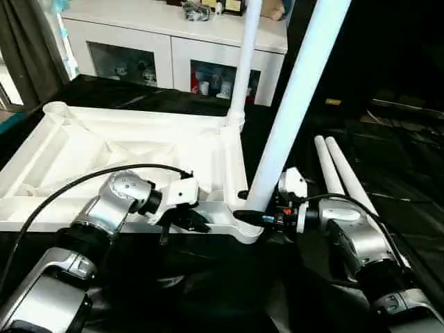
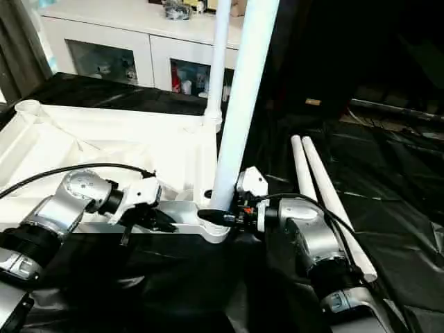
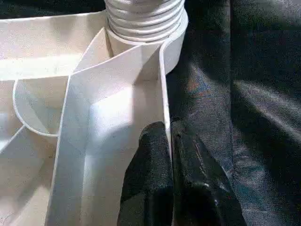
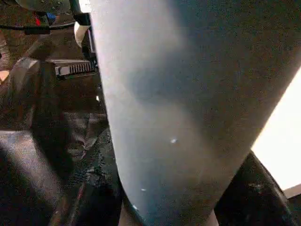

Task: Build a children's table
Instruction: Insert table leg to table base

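The white table top [image 1: 125, 149] lies upside down on black cloth, ribs facing up. One white leg [image 1: 243, 62] stands upright in its far right corner socket. A second leg [image 1: 291, 104] leans slightly in the near right corner socket [image 1: 244, 225]. My right gripper [image 1: 253, 216] is shut on this leg just above the socket, and the right wrist view shows the leg [image 4: 178, 94] between its fingers [image 4: 254, 188]. My left gripper [image 1: 184, 220] is shut on the top's near rim, with its fingers [image 3: 150, 179] pinching the thin wall [image 3: 163, 94] close to that socket's ribbed collar [image 3: 143, 19].
Two loose white legs [image 1: 343, 177] lie side by side on the black cloth to the right of my right arm. A white glass-door cabinet [image 1: 173, 41] stands behind the table top. A black cable [image 1: 69, 187] arcs over my left forearm.
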`<state>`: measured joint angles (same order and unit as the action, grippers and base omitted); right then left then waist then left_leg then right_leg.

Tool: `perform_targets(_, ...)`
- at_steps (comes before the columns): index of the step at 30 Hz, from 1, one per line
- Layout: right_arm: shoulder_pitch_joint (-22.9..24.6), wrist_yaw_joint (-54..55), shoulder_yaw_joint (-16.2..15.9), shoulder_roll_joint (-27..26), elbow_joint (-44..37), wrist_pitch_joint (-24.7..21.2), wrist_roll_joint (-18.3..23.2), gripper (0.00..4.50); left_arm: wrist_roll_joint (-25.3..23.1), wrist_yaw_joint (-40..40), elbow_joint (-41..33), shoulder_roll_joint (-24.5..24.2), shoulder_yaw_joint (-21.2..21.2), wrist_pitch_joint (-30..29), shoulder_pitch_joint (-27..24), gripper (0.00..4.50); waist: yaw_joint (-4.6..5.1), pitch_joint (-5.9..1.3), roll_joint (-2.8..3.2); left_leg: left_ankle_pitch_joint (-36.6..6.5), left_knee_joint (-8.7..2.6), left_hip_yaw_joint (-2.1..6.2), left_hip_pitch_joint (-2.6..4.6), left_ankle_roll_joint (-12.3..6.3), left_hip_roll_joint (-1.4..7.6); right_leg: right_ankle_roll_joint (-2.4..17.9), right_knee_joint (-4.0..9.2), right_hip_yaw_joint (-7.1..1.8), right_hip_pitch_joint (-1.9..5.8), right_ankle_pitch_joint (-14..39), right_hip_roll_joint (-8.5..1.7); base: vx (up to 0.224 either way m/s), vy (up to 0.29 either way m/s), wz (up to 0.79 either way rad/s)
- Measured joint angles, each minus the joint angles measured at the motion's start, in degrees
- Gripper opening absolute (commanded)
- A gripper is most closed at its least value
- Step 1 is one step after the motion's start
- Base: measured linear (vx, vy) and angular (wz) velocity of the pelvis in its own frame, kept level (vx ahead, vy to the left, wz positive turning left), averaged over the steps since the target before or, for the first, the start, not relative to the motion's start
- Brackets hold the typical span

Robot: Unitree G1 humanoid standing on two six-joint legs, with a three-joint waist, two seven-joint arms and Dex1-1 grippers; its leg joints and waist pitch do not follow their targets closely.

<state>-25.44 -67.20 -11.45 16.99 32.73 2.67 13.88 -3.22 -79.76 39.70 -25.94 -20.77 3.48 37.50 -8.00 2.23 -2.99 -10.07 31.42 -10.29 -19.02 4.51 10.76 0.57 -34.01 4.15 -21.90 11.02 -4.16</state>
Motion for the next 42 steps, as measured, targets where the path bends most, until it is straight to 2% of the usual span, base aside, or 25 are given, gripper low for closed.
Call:
perform_targets(4, -1.40, 4.72, 1.98, -2.71, 3.03, 0.23, 0.00, 1.93, -0.75, 3.18, 0.20, 0.42, 0.76, -2.41, 0.37, 0.00, 0.23, 0.12, 0.02, 0.00, -0.02, 0.05, 0.07, 0.00, -0.01, 0.00, 0.02, 0.02, -0.05, 0.00, -0.01, 0.000, 0.000, 0.00)
perform_targets(7, -3.18, 13.27, 4.30, -5.31, 6.60, 0.23, -0.17, 1.93, -1.50, 8.83, 2.40, 2.50, 1.82, -5.57, 2.02, 0.00, 0.52, 0.58, 0.15, 0.00, -0.01, 0.21, 0.14, 0.00, -0.03, -0.01, 0.41, 0.25, -0.09, 0.01, -0.04, -0.024, 0.005, -0.02)
perform_targets(9, -4.01, 17.88, 5.09, -6.31, 7.93, 0.27, -0.58, 1.93, -1.64, 11.45, 3.18, 3.59, 1.99, -7.49, 2.96, 0.00, 1.24, 0.88, 0.54, -0.01, -0.03, 0.70, 0.09, -0.01, 0.03, -0.02, 1.31, 1.34, 0.10, 0.02, -0.28, -0.074, 0.028, -0.10)
perform_targets(10, -4.40, 19.62, 5.43, -6.74, 8.27, 0.28, -0.76, 1.93, -1.61, 12.18, 3.26, 4.00, 2.32, -8.18, 3.17, 0.00, 1.49, 1.00, 0.73, -0.01, -0.04, 1.02, -0.01, -0.01, 0.10, -0.02, 1.97, 1.90, 0.46, 0.02, -0.35, -0.044, 0.057, -0.19)
perform_targets(12, -5.87, 25.38, 6.46, -8.73, 9.73, 0.29, -1.22, 1.93, -1.83, 15.37, 3.40, 5.52, 2.97, -11.05, 3.52, 0.00, 1.92, 1.28, 1.18, -0.01, -0.11, 1.57, 0.03, -0.01, 0.10, -0.02, 2.89, 2.63, 0.91, 0.02, -0.38, -0.042, 0.055, -0.17)
perform_targets(14, -8.36, 34.44, 7.67, -11.35, 13.62, 0.05, -2.57, 1.93, -3.34, 20.48, 4.02, 7.35, 3.34, -14.81, 4.93, 0.00, 2.63, 1.60, 1.63, -0.01, -0.14, 1.75, 0.08, -0.01, 0.10, -0.02, 3.26, 3.26, 1.01, 0.02, -0.59, -0.053, 0.033, -0.08)
perform_targets(15, -9.08, 36.93, 7.71, -11.93, 14.43, -0.04, -2.98, 1.93, -3.73, 21.98, 4.05, 8.04, 3.37, -16.01, 5.15, 0.00, 2.89, 1.73, 1.73, -0.02, -0.14, 1.85, 0.10, -0.02, 0.12, -0.02, 3.44, 3.82, 1.05, 0.02, -0.77, -0.069, 0.011, -0.01)
perform_targets(16, -10.33, 41.16, 8.45, -13.32, 16.00, -0.03, -3.27, 1.93, -4.29, 24.67, 4.47, 9.49, 3.47, -17.89, 5.59, 0.00, 2.98, 1.93, 2.11, -0.03, -0.40, 1.90, 0.14, -0.03, 0.33, 0.00, 3.84, 4.96, 1.52, 0.04, -1.12, -0.107, 0.006, 0.02)
perform_targets(17, -10.97, 43.72, 8.96, -13.74, 17.14, -0.05, -3.58, 1.93, -4.67, 26.18, 4.69, 10.41, 3.34, -18.93, 6.29, 0.00, 2.20, 2.07, 2.11, -0.02, -0.74, 1.62, -0.22, -0.02, 0.35, 1.21, 0.32, 4.51, 1.52, 2.20, -1.20, -0.107, 0.006, 0.02)
perform_targets(18, -11.14, 44.77, 9.32, -13.79, 17.18, 0.10, -3.56, 1.93, -4.95, 27.17, 5.11, 11.40, 2.99, -19.57, 6.95, 0.00, 1.72, 2.05, 1.68, -0.02, -0.77, 0.90, -0.37, -0.02, 0.49, 1.58, -2.97, 3.69, 1.39, 3.77, -1.20, -0.067, -0.050, 0.18)
perform_targets(19, -11.98, 48.19, 10.26, -14.40, 18.40, 0.27, -3.65, 1.93, -5.27, 30.08, 5.53, 13.01, 3.28, -20.77, 7.52, 0.00, -0.07, 1.26, -1.91, -0.14, -0.67, -2.24, -0.21, 0.19, 0.09, -0.98, -5.67, -0.79, 2.07, 7.28, -1.56, 0.043, -0.151, 0.12)
perform_targets(20, -13.28, 50.26, 10.59, -14.87, 19.62, 0.27, -3.87, 1.93, -5.26, 31.43, 5.60, 13.60, 3.84, -21.34, 7.85, 0.00, -0.62, 1.41, -1.79, -1.03, 1.16, -1.35, -0.42, 0.41, 0.18, -0.71, -5.86, -0.62, 1.47, 7.32, -1.67, 0.043, -0.151, 0.12)
perform_targets(21, -13.78, 52.11, 10.93, -15.47, 20.29, 0.27, -4.18, 1.93, -5.16, 32.15, 5.61, 14.62, 4.16, -22.49, 7.84, 0.00, -1.83, 0.99, -1.13, -1.44, 3.29, 1.51, -0.78, -0.49, -0.17, -0.72, -5.68, -0.23, 1.67, 7.31, -1.46, 0.117, -0.089, -0.32)
perform_targets(22, -14.11, 54.28, 11.24, -15.74, 20.89, 0.28, -4.58, 1.93, -5.06, 33.33, 5.62, 15.89, 4.29, -24.11, 7.97, 0.00, -2.37, 0.35, 0.12, -1.86, 3.42, 3.77, -0.48, -0.17, -0.85, -0.66, -5.01, 0.74, 1.73, 7.23, -1.06, 0.084, 0.020, -0.15)
perform_targets(23, -14.52, 55.47, 11.78, -15.72, 21.31, 0.30, -4.77, 1.93, -4.97, 34.49, 5.55, 16.95, 4.36, -25.17, 8.28, 0.00, -2.25, 0.00, 0.75, -1.96, 2.25, 3.47, -0.27, 1.21, -0.84, -0.21, -4.72, 0.80, 1.63, 6.13, -1.00, 0.061, 0.010, -0.05)
perform_targets(24, -14.78, 56.21, 12.12, -15.73, 21.69, 0.30, -4.77, 1.93, -4.88, 35.27, 5.46, 17.52, 4.54, -25.57, 8.25, 0.00, -1.73, -0.04, 0.33, -1.67, 1.54, 2.90, 0.02, 1.50, -0.73, -0.02, -4.44, 0.38, 1.15, 5.65, -0.92, -0.014, 0.002, 0.22)
perform_targets(25, -14.93, 56.84, 12.19, -15.94, 22.20, 0.30, -4.78, 1.93, -4.84, 35.77, 5.37, 17.79, 4.64, -26.24, 8.20, 0.00, -1.60, -0.23, 0.01, -1.47, 0.82, 2.30, -0.06, 1.50, -0.64, 0.15, -3.98, -0.01, 1.22, 5.22, -0.79, 0.000, 0.000, 0.00)
perform_targets(26, -15.14, 57.16, 12.22, -16.20, 22.64, 0.30, -4.80, 1.93, -4.84, 36.04, 5.19, 17.97, 4.67, -26.80, 8.15, 0.00, -1.61, -0.30, -0.05, -1.20, 0.67, 2.28, -0.18, 1.46, -0.53, 0.20, -3.65, -0.04, 1.33, 5.00, -0.62, 0.000, 0.000, 0.00)
perform_targets(28, -15.87, 58.45, 12.53, -16.87, 24.03, 0.30, -4.97, 1.93, -5.41, 37.06, 3.61, 18.62, 4.55, -28.70, 7.39, 0.00, -1.41, -0.38, 0.18, -1.19, 0.34, 2.14, 0.07, 1.44, -0.27, 0.15, -2.61, -0.04, 1.87, 4.46, -0.34, 0.000, 0.000, 0.00)
perform_targets(31, -16.68, 59.16, 13.05, -17.12, 25.21, 0.30, -5.21, 1.93, -6.00, 38.25, 2.20, 19.02, 4.11, -30.00, 6.91, 0.00, -1.12, -0.43, 0.25, -1.20, 0.06, 1.94, 0.14, 1.43, -0.23, 0.08, -1.85, -0.11, 2.06, 4.11, -0.32, 0.000, 0.000, 0.00)
perform_targets(42, -17.87, 59.47, 13.70, -17.77, 26.90, 0.63, -6.30, 1.93, -5.98, 38.37, 1.48, 18.68, 4.11, -31.36, 6.88, 0.00, -0.61, -0.56, 0.20, -1.20, -0.32, 1.63, 0.10, 1.43, -0.22, -0.24, -1.10, -0.24, 2.07, 3.80, -0.31, 0.000, 0.000, 0.00)
